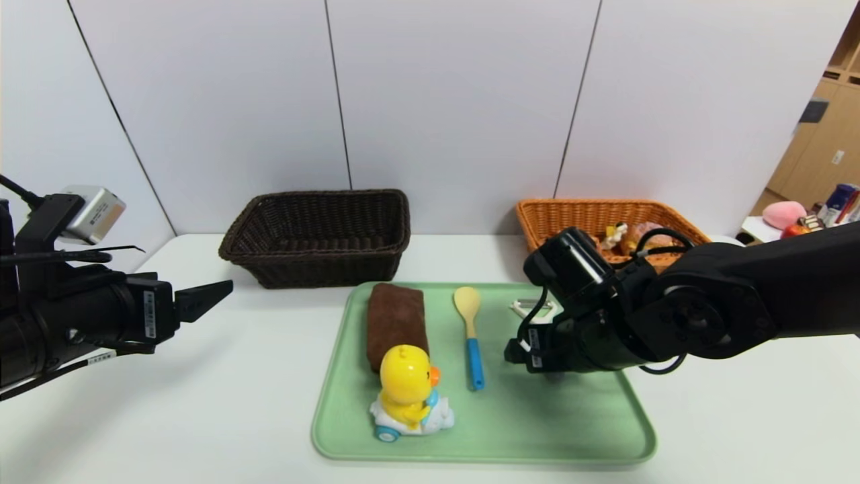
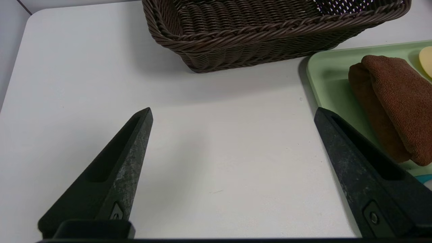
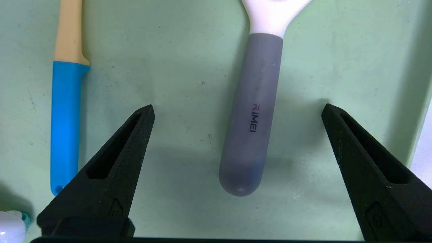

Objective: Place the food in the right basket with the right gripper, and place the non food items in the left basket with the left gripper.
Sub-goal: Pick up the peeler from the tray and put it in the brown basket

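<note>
Both toy foods [image 1: 631,236] lie in the orange-tan right basket [image 1: 557,216]. The dark brown left basket [image 1: 316,235] [image 2: 270,30] is empty. On the green tray [image 1: 578,423] lie the brown towel [image 1: 396,321] [image 2: 395,98], the yellow duck toy [image 1: 408,393], the yellow spoon with blue handle [image 1: 471,336] [image 3: 65,111] and the peeler [image 1: 531,309] [image 3: 251,121]. My right gripper [image 1: 531,353] [image 3: 238,109] hangs open just above the tray, with the peeler's grey handle between its fingers, untouched. My left gripper [image 1: 208,299] [image 2: 233,113] is open and empty over the bare table, left of the tray.
The white table [image 1: 235,390] ends at a white panel wall right behind the baskets. My right arm [image 1: 725,302] reaches across in front of the orange basket. A side table with toys [image 1: 799,218] stands at the far right.
</note>
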Motion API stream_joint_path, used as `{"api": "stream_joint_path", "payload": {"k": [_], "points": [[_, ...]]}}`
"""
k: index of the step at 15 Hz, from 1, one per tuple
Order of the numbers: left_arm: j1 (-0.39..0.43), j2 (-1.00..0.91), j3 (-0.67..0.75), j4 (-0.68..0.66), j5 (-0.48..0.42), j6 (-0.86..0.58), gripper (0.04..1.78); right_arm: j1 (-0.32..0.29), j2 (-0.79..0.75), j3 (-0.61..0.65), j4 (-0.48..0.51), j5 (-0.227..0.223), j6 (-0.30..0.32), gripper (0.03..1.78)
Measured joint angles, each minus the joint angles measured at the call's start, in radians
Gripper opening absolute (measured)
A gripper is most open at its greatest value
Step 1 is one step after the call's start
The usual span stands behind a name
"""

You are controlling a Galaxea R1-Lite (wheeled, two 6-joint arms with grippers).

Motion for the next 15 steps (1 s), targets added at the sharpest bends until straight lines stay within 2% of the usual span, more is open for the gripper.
{"api": "stream_joint_path", "payload": {"k": [6,7,11,14,15], "points": [[0.0,-0.006,0.001,0.0,0.0,0.001,1.69,0.0,-0.006,0.02,-0.005,-0.001,0.003,1.7],[0.0,-0.007,0.001,0.0,0.0,0.001,1.69,0.0,-0.009,0.025,-0.006,-0.003,0.004,1.63],[0.0,-0.023,0.006,0.001,-0.001,0.002,1.69,0.001,-0.023,0.036,0.0,-0.003,0.001,1.04],[0.0,-0.031,0.007,0.001,-0.002,0.002,1.69,0.003,-0.029,0.044,-0.002,-0.003,0.0,0.73],[0.0,-0.033,0.007,0.001,-0.001,0.004,1.69,0.004,-0.031,0.047,-0.002,-0.003,-0.001,0.3]]}}
